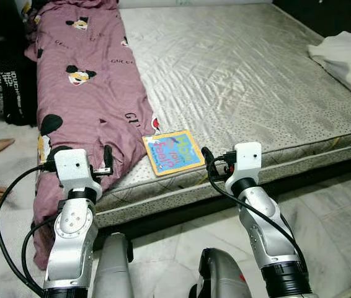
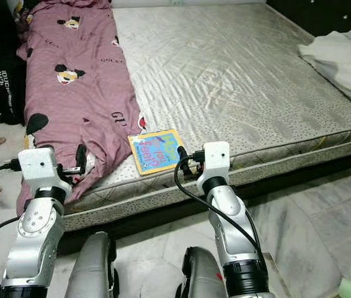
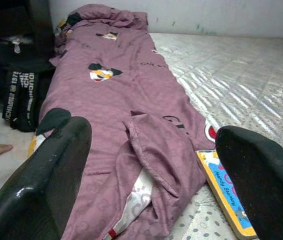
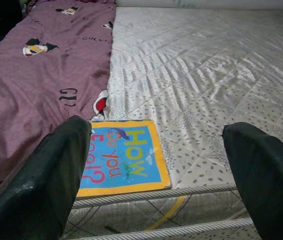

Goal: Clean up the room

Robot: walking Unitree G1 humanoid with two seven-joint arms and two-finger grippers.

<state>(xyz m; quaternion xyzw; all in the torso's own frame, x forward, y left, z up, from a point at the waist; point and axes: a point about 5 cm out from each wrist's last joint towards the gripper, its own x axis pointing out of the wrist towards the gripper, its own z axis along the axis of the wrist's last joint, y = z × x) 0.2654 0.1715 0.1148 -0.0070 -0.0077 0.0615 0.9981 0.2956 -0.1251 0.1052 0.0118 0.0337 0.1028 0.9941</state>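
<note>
A picture book (image 1: 172,152) lies flat at the mattress (image 1: 256,81) edge, just ahead-left of the right gripper (image 4: 156,165), jaws spread wide; the left gripper (image 3: 151,165), also spread, faces the purple sheet (image 1: 88,93).

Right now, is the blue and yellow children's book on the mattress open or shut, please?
Shut: the blue and yellow children's book lies flat, front cover up, near the mattress edge.
</note>
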